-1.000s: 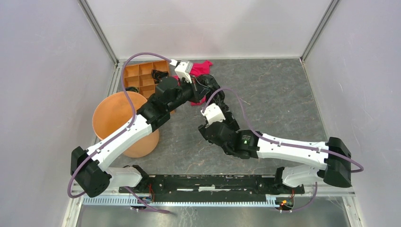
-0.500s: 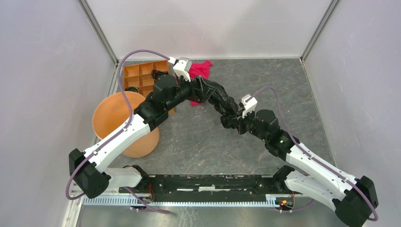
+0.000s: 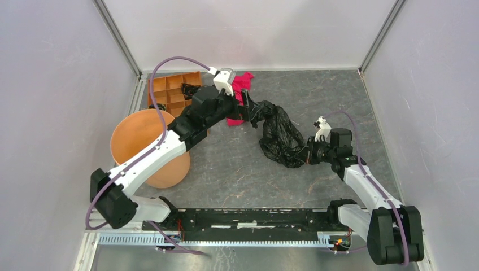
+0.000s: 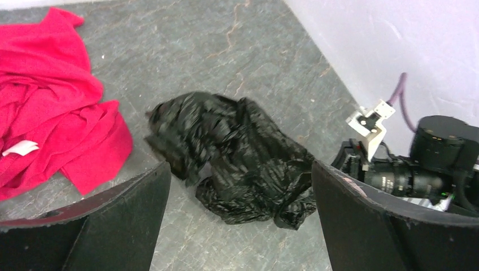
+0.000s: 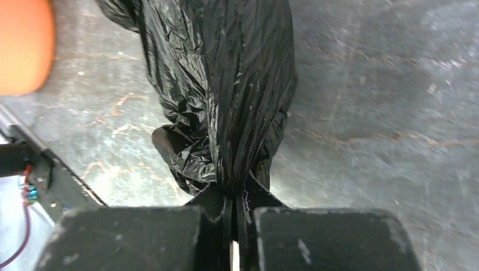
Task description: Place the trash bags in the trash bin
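Note:
A large wrinkly black trash bag [image 3: 279, 135] slumps on the grey table, mid-right. My right gripper [image 3: 307, 157] is shut on its gathered lower-right end; the right wrist view shows the film [image 5: 226, 84] pinched between the closed jaws of that gripper [image 5: 233, 195]. My left gripper [image 3: 252, 110] hovers open at the bag's upper-left end, and in the left wrist view it [image 4: 240, 169] stands wide, with the bag [image 4: 237, 158] lying loose below, apart from both fingers. The round orange-brown trash bin [image 3: 135, 141] stands at the left, partly under the left arm.
A flat orange tray [image 3: 164, 87] with square compartments sits at the back left, with a small black crumpled piece [image 3: 191, 88] in it. A red-pink cloth [image 3: 242, 83] lies behind the left gripper. Grey walls close in on both sides and the back.
The left gripper has opened and let go of the bag. The right gripper has shut on the bag's other end and swung right, dragging it; the bag went from stretched to slumped.

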### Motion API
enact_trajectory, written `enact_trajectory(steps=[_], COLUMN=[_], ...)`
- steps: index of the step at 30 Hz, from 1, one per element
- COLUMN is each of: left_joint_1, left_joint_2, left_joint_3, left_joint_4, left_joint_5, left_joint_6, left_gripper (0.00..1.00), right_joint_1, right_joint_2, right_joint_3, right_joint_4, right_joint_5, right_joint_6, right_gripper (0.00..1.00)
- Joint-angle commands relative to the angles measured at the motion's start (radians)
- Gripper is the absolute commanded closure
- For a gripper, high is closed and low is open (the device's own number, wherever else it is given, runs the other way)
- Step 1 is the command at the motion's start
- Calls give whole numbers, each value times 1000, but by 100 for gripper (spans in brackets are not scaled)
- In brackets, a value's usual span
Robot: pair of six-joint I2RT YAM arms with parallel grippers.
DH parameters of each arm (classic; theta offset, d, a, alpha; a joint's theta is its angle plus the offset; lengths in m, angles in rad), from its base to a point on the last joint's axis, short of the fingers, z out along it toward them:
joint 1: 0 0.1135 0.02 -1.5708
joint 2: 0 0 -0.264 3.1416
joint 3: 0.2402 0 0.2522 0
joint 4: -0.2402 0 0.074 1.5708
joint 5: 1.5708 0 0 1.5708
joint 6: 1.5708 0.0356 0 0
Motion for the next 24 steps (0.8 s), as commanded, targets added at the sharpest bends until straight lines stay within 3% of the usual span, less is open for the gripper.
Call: enact_trajectory(steps=[1, 8, 13, 19, 24], left_joint_1=[-2, 0, 16, 112, 149], left_joint_2=[95, 225, 268, 378, 470], left_joint_3=[53, 66, 62, 36, 37], left_joint_4=[-53, -49, -23, 160, 263], left_joint_5=[-44, 64, 138, 361, 461], left_joint_6=[-37, -94, -120, -250, -330], left_gripper=[0, 7, 1, 0, 4], right_joint_1=[-4, 3, 24, 52, 97], right_joint_2=[-10, -1, -24, -57, -61], right_joint_3=[52, 17, 9, -11, -9], right_joint_4=[-84, -40, -55, -44, -38], right_joint_5=[162, 47, 19, 5, -13], right_joint_6=[-70, -84, -122, -124, -122], right_gripper=[97, 96, 96, 97, 97])
